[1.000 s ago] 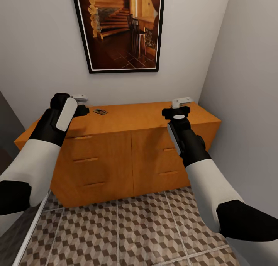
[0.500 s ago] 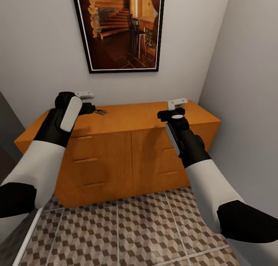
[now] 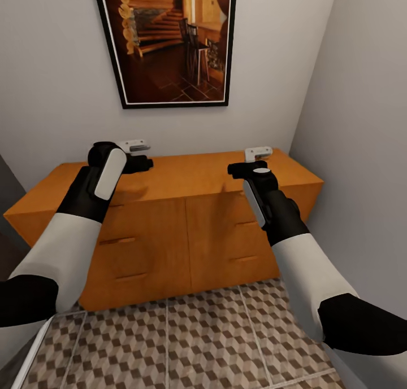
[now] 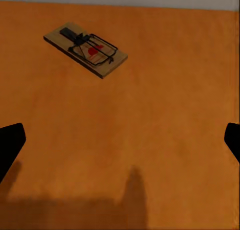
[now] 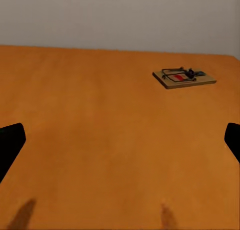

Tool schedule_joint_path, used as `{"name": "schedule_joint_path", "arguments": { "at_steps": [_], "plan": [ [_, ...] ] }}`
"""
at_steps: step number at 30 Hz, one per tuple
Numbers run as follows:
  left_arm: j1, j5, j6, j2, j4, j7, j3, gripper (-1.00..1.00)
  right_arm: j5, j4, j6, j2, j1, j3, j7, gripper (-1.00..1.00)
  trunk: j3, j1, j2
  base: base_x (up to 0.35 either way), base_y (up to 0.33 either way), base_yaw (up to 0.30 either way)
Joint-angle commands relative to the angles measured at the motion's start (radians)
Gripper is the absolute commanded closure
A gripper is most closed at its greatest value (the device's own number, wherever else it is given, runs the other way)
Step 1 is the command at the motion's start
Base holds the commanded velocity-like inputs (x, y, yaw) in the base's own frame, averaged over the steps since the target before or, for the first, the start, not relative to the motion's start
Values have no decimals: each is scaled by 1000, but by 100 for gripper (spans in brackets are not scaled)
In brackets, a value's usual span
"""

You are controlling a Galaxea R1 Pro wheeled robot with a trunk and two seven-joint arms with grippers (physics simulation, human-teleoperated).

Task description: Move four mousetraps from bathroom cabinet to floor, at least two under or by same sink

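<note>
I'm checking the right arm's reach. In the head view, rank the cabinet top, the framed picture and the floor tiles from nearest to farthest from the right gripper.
1. The cabinet top, directly beneath the right gripper.
2. The framed picture, up on the wall behind the cabinet, toward the left.
3. The bathroom floor tiles, far below, in front of the cabinet's drawer fronts.

I see even, soft, fairly bright rendered light with no glare; the cabinet (image 4: 150,140) top carries 2 faint finger shadows, and edges look crisp, slightly wide-angle.
</note>
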Motion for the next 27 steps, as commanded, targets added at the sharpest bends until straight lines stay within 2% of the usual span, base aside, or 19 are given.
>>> {"name": "schedule_joint_path", "arguments": {
  "at_steps": [1, 8, 17, 20, 24, 27],
  "plan": [
    [0, 11, 3, -1, -2, 1, -3, -100, -1, -1, 6, 0, -1, 2, -5, -100, -1, 0, 0, 279, -147, 0],
    [1, 12, 5, -8, -31, -14, -3, -100, 2, -6, 8, 0, -1, 2, -8, -100, -1, 0, 0, 257, -113, 0],
    [5, 13, 7, -10, -62, -16, -4, -100, 2, -6, 8, 4, 0, 2, -36, -100, -1, 0, 0, 51, -22, 0],
    [9, 12, 7, -10, -64, -15, -4, -100, 2, -6, 8, 6, 0, 2, -69, -100, -1, 0, 0, 7, -3, 0],
    [13, 12, 7, -8, -66, -15, -4, -100, 1, -7, 8, 7, 2, 2, -147, -100, -1, 0, 0, 2, -1, 0],
    [14, 12, 7, -8, -66, -15, -4, -100, 1, -8, 7, 7, 2, 2, -165, -100, -1, 0, 0, 0, 0, 0]
  ]
}}
